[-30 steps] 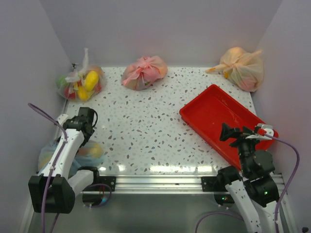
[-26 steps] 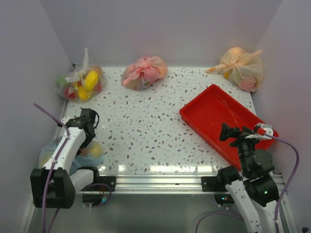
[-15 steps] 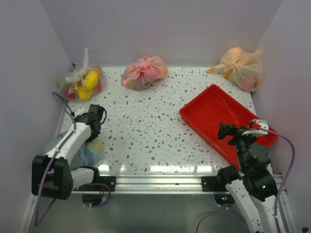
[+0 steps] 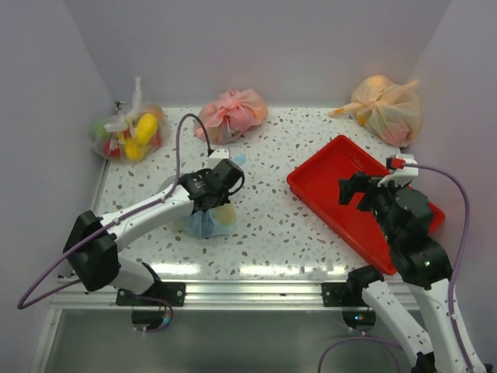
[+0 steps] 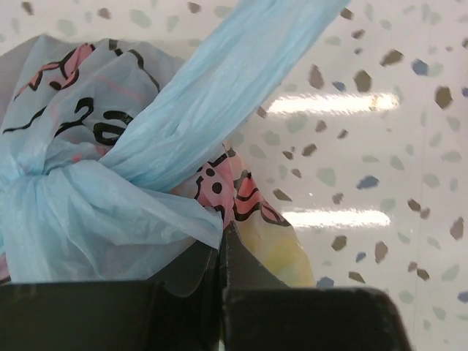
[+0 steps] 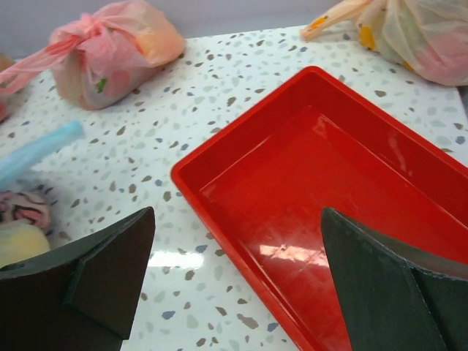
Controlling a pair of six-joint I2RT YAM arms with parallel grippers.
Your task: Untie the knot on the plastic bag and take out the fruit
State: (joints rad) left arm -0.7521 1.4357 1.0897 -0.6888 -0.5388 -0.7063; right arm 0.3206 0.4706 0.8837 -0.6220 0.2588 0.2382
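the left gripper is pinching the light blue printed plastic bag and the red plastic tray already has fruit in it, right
No, the red plastic tray holds no fruit; the right wrist view shows its floor bare. The rest is right: the left gripper is pinching the light blue printed plastic bag.

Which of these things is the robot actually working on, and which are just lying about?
Job: light blue bag, its knot, fruit inside, left end effector gripping it.
Lying about: pink bag, orange bag, clear bag of fruit, red tray.
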